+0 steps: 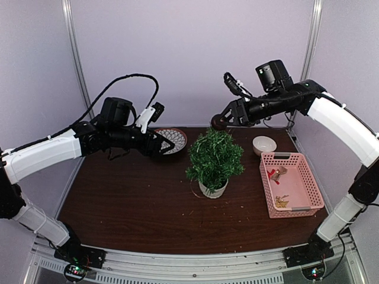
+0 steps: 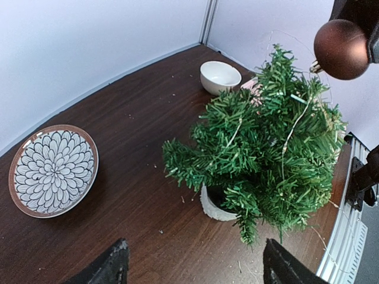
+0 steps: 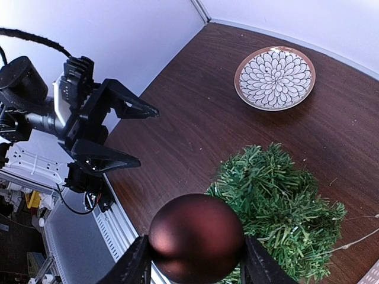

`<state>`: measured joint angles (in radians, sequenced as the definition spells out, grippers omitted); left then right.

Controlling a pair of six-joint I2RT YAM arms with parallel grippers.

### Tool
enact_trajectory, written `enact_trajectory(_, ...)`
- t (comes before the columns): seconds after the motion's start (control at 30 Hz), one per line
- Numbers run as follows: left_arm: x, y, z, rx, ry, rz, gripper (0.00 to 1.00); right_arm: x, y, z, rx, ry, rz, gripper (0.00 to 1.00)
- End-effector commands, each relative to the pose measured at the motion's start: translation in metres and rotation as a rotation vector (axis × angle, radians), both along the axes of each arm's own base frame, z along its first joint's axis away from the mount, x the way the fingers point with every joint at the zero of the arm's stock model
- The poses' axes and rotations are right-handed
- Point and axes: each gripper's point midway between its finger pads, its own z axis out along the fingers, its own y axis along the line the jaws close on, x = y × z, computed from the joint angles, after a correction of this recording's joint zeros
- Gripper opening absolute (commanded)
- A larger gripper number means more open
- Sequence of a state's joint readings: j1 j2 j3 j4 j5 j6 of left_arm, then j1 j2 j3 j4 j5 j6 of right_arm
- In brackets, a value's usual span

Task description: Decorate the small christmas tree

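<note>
Right gripper is up high, both fingers clamped on a dark red matte bauble, and that ball hangs in the air just off the crown of the small christmas tree. The tree stands upright in its white pot near the middle of the table, trunk axis straight up and down, branches fanning out all round.

Seen from above, the tree lies at about six o'clock from the bauble, close by and lower down, so I reckon the move ahead is a short drop toward the near side, onto the upper branches at the far edge of the crown.

Over on the other side, the left gripper hovers with its jaws spread wide and nothing between them, above the near rim of the patterned plate. From there the tree sits at roughly three o'clock, a fair reach away. The right arm is plainly the nearer one, and it has the ornament.

The pink basket waits at the tree's three o'clock, with a few small bits in it that I can't make out.
</note>
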<state>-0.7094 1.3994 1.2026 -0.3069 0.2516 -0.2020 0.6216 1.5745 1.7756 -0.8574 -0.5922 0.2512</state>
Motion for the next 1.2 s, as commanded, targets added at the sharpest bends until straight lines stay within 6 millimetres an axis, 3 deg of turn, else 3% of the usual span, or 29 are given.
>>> enact_trajectory(0.0, 0.006, -0.002, 0.024, -0.042, -0.07, -0.002, 0.78, 0.004, -0.011, 0.008, 0.004, -0.024, -0.057, 0.29)
enact_trajectory(0.2, 0.005, -0.001, 0.021, -0.038, -0.063, 0.002, 0.78, 0.002, -0.011, 0.007, 0.006, -0.014, -0.054, 0.29)
enact_trajectory(0.37, 0.004, -0.001, 0.02, -0.043, -0.061, 0.001, 0.78, -0.01, -0.006, 0.02, 0.073, -0.029, 0.0, 0.29)
enact_trajectory(0.57, 0.003, -0.001, 0.019, -0.045, -0.057, -0.003, 0.78, -0.017, -0.005, 0.022, 0.1, -0.022, 0.023, 0.29)
enact_trajectory(1.07, 0.002, 0.001, 0.018, -0.044, -0.057, 0.0, 0.78, -0.012, -0.008, 0.008, 0.056, -0.001, -0.004, 0.29)
enact_trajectory(1.17, 0.002, 0.0, 0.017, -0.044, -0.056, -0.001, 0.78, -0.018, -0.006, 0.017, 0.088, -0.012, 0.023, 0.29)
